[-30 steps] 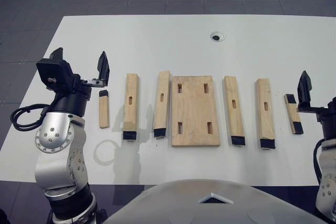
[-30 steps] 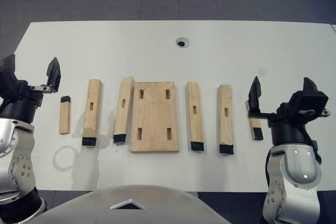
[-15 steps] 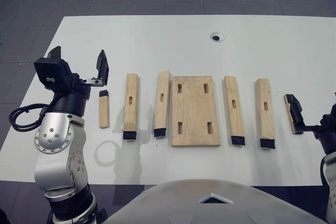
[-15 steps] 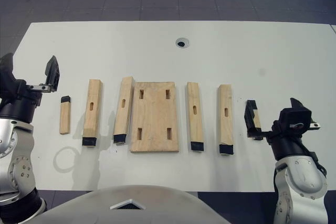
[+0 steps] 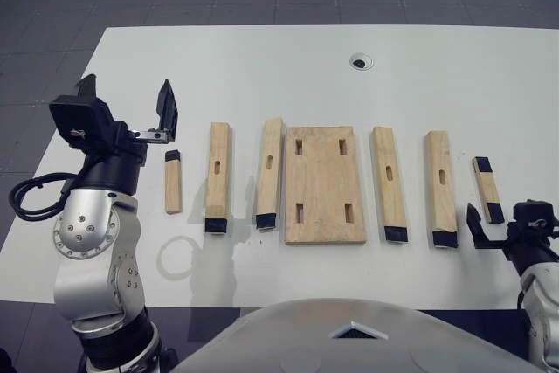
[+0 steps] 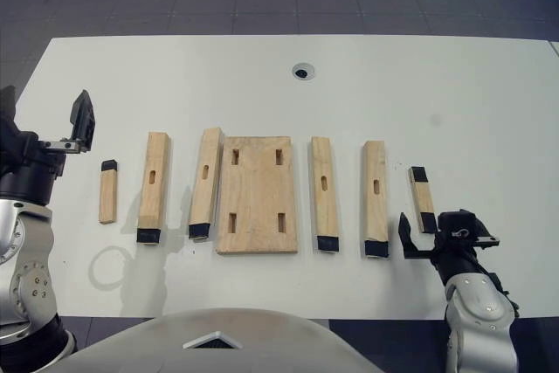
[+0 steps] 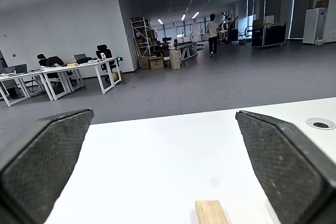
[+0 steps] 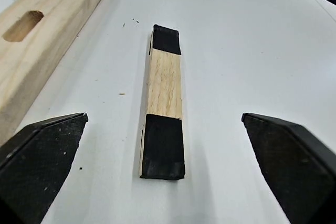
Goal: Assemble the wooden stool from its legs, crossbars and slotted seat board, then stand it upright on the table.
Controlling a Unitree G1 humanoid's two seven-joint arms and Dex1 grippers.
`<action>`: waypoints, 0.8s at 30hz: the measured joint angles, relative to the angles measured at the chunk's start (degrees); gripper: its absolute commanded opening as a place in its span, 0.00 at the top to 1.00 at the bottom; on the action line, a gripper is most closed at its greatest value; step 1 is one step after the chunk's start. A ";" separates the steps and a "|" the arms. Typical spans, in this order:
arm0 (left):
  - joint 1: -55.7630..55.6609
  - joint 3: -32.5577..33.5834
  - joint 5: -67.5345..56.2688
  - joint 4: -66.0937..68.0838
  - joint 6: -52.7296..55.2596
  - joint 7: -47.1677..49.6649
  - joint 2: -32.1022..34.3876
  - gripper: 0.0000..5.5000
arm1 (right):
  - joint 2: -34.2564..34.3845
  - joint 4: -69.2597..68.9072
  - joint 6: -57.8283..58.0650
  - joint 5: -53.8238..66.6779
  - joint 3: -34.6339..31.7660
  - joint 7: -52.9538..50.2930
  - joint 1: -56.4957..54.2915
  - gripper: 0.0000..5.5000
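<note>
Fingers (image 5: 166, 109) of the left gripper (image 5: 127, 98) hang wide open and empty near the left crossbar (image 5: 173, 183), while the right gripper (image 5: 504, 220) has lowered to the near end of the right crossbar (image 5: 488, 188); the seat board (image 5: 325, 185) lies flat mid-table. From the right wrist, its fingers (image 8: 42, 156) gape, empty, either side of that crossbar.
</note>
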 measured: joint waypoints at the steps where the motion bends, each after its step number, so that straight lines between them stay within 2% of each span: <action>1: 0.02 0.06 -0.30 -0.07 0.04 0.00 0.00 0.09 | 0.00 -0.20 1.44 0.76 -0.10 0.14 -0.36 0.00; 11: 0.31 0.92 -1.06 -1.72 0.92 0.20 0.00 0.09 | -3.72 -4.68 19.29 2.92 0.00 0.12 -5.98 0.00; 21: 0.75 0.98 -1.89 -2.61 1.95 0.44 0.00 0.09 | -5.53 -4.19 23.57 5.01 -0.57 1.67 -8.15 0.00; 24: 0.81 1.07 -2.11 -2.69 1.96 0.47 -0.07 0.08 | -5.55 -3.59 23.50 5.46 -0.58 2.03 -8.64 0.09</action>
